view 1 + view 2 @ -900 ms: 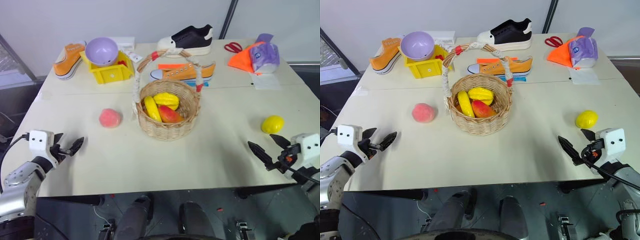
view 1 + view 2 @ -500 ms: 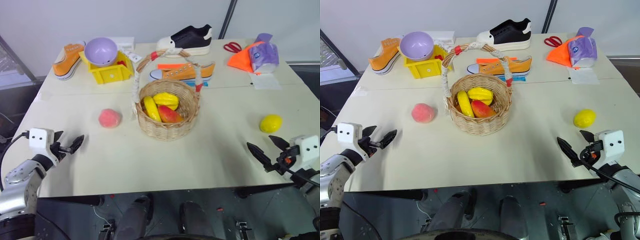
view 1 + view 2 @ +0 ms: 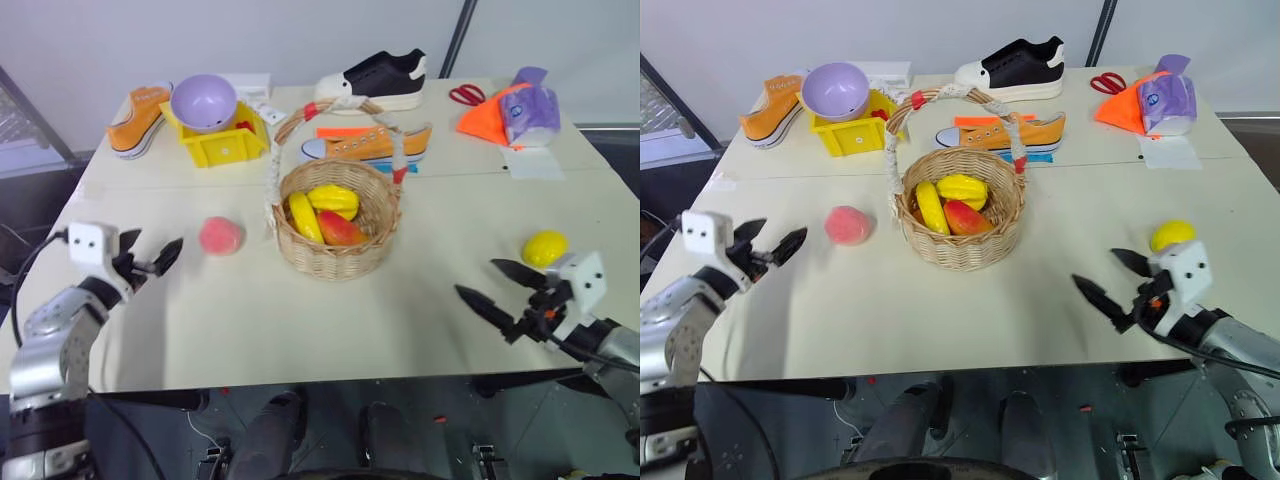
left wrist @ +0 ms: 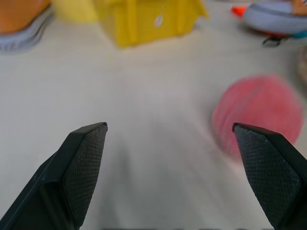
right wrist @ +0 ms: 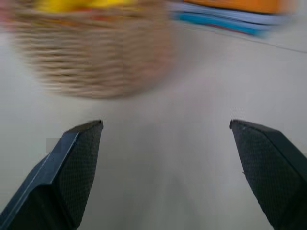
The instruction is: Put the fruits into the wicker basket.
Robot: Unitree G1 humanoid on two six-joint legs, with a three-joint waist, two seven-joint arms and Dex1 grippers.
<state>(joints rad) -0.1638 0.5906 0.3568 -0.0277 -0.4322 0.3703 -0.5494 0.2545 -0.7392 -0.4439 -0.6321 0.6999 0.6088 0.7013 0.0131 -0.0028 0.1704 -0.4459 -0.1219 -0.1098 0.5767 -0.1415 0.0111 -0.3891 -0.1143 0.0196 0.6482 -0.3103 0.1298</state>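
Observation:
The wicker basket (image 3: 337, 257) stands mid-table with several yellow and red-orange fruits (image 3: 322, 212) in it. To its left a pink-red peach (image 3: 220, 236) lies on the table, and a yellow lemon (image 3: 545, 248) lies at the right. My left gripper (image 3: 151, 247) hovers open just left of the peach, which the left wrist view shows ahead as the peach (image 4: 259, 115). At the right my right gripper (image 3: 478, 278) is open, just nearer than the lemon and pointing left at the basket (image 5: 96, 62). Both hold nothing.
At the back left are a yellow bin (image 3: 225, 145) with a purple bowl (image 3: 203, 102) and an orange sneaker (image 3: 137, 118). Another orange sneaker (image 3: 365, 145) and a black one (image 3: 378, 78) lie behind the basket. Scissors (image 3: 465, 95), orange cloth and a purple bag (image 3: 527, 110) are back right.
My left gripper has risen and moved in toward the peach. My right gripper has swung left, toward the basket. Both stay open.

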